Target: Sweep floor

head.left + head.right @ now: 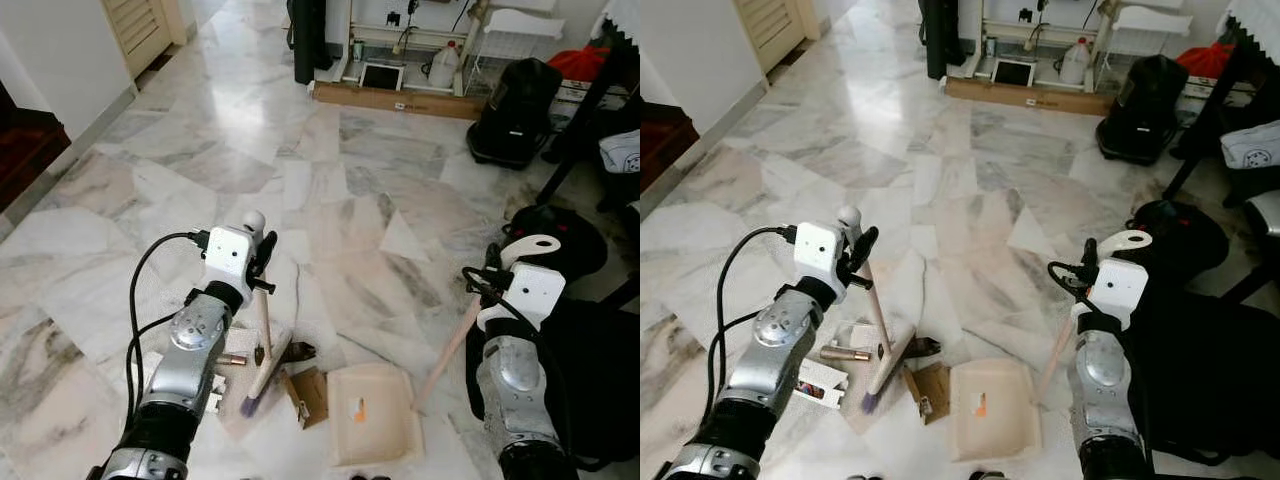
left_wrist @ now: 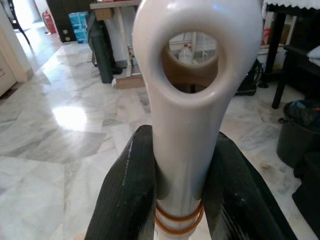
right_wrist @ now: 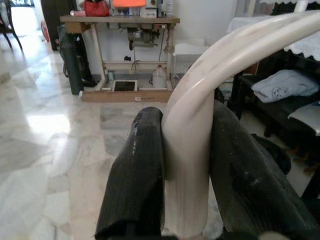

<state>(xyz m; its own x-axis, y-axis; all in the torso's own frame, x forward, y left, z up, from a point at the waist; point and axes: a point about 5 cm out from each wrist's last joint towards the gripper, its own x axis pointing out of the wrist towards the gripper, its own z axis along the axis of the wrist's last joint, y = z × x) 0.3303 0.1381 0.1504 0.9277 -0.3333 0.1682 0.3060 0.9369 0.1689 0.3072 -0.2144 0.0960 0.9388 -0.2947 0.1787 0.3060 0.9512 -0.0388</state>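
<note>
The left gripper's [image 2: 177, 200] black fingers [image 2: 125, 195] are pinching the pale handle of the broom [image 1: 262, 352], just below its ringed end, and the right gripper's [image 3: 185, 190] fingers [image 3: 132, 180] are clamping the curved cream handle of the dustpan [image 1: 372, 412]. Outward from the left grip, the broom is slanting down to the near marble floor [image 1: 350, 200], its purple-tipped bristles sitting among the litter: a piece of brown cardboard [image 1: 308, 395], a small metallic tube [image 1: 232, 359] and scraps of white paper [image 1: 823, 383]. The dustpan is lying flat just right of that pile, its stick running up to the right gripper.

The risk, as I judge it, is that a stroke pushed too hard scatters the light scraps past or under the pan's lip. The tube may roll away on the smooth marble. With both grips sitting high on long handles, either tool may twist in the fingers, tilting the pan and spilling whatever reaches it
</note>
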